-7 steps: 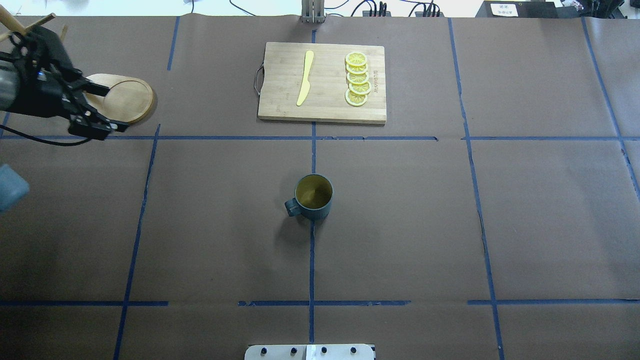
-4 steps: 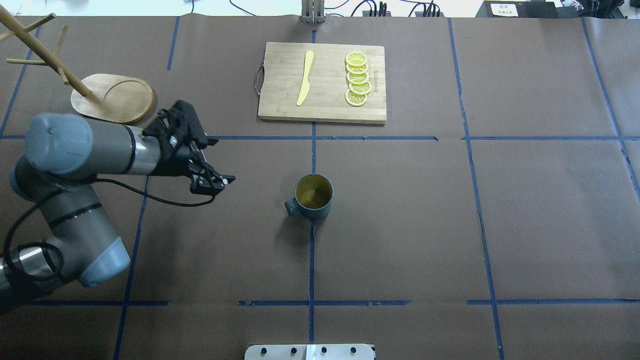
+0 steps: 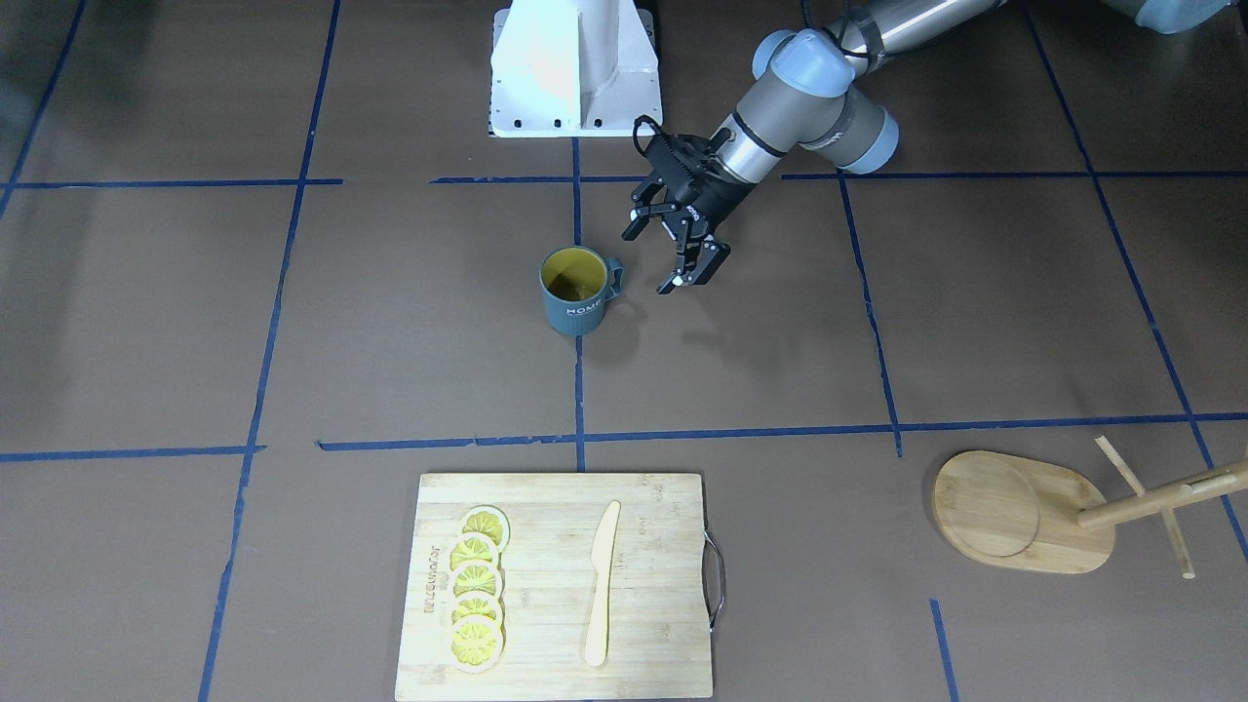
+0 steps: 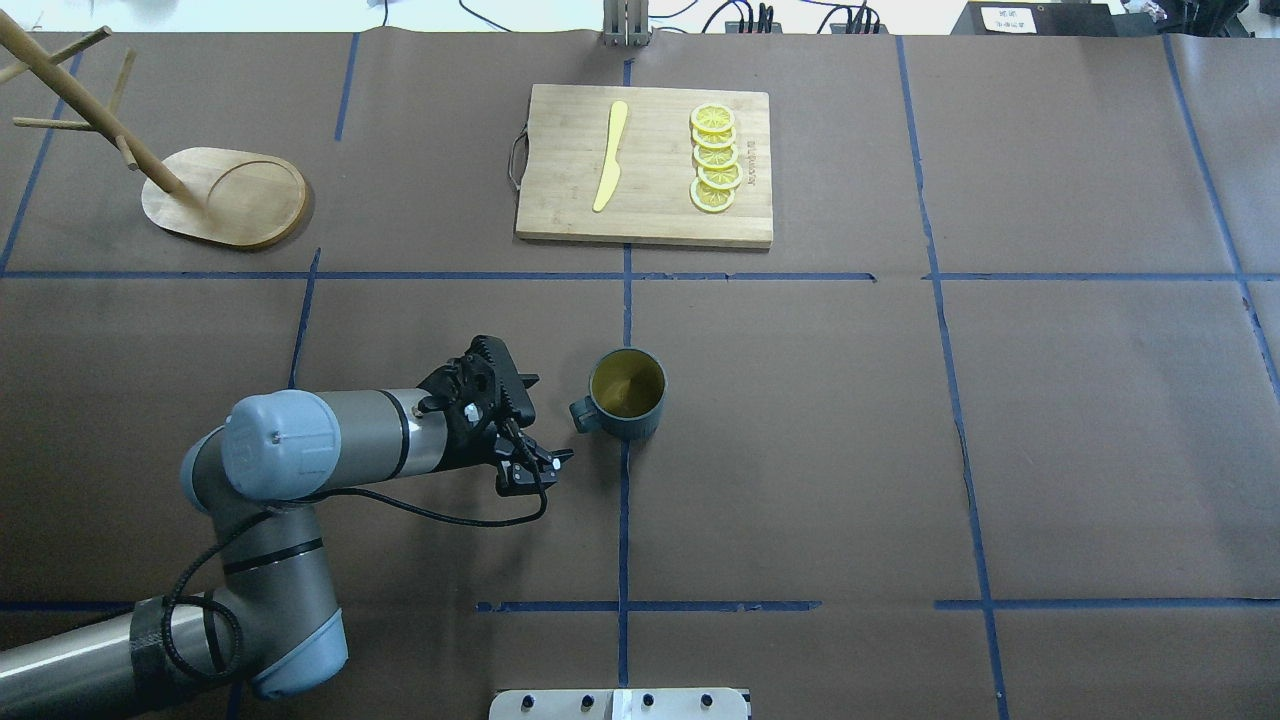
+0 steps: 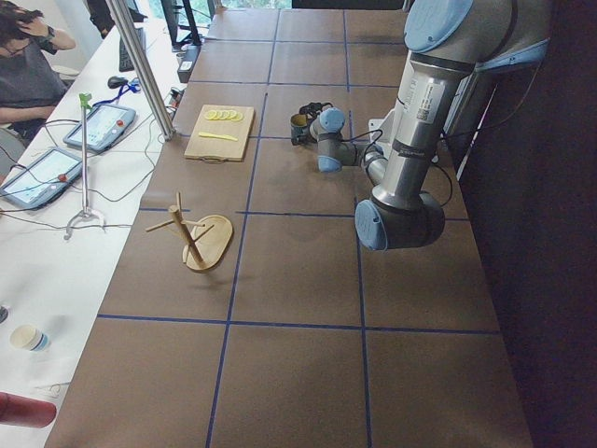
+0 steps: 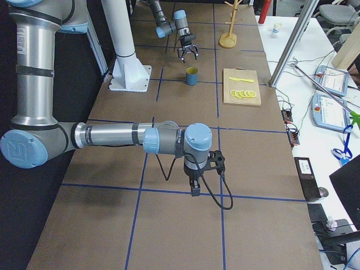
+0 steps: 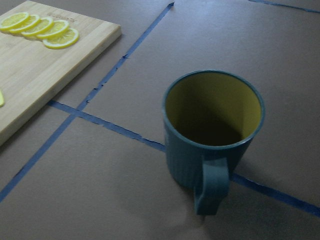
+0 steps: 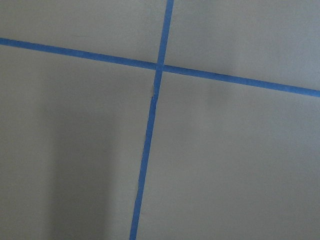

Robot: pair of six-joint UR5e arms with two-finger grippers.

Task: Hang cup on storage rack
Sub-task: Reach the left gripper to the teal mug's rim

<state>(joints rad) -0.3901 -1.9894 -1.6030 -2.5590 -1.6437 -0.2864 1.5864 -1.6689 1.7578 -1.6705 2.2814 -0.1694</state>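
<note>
The cup [image 4: 627, 395], dark blue-grey with a yellow inside, stands upright at the table's middle with its handle toward my left arm. It also shows in the front view [image 3: 575, 288] and close up in the left wrist view [image 7: 212, 130]. My left gripper [image 4: 546, 420] is open and empty, just beside the handle and not touching it; it shows in the front view [image 3: 651, 259] too. The storage rack [image 4: 225, 195], a wooden mug tree on an oval base, stands at the far left [image 3: 1024, 512]. My right gripper [image 6: 194, 188] hangs over bare table; it is empty, but I cannot tell whether it is open or closed.
A bamboo cutting board [image 4: 660, 215] with lemon slices [image 4: 715, 160] and a yellow knife [image 4: 611, 155] lies at the far middle. The white robot base [image 3: 575, 68] stands in front of the cup, at the near edge. Blue tape lines cross the brown table cover.
My left arm has swung from beside the rack down and right across the table. Its open gripper now sits just beside the cup's handle. The cup has not moved.
</note>
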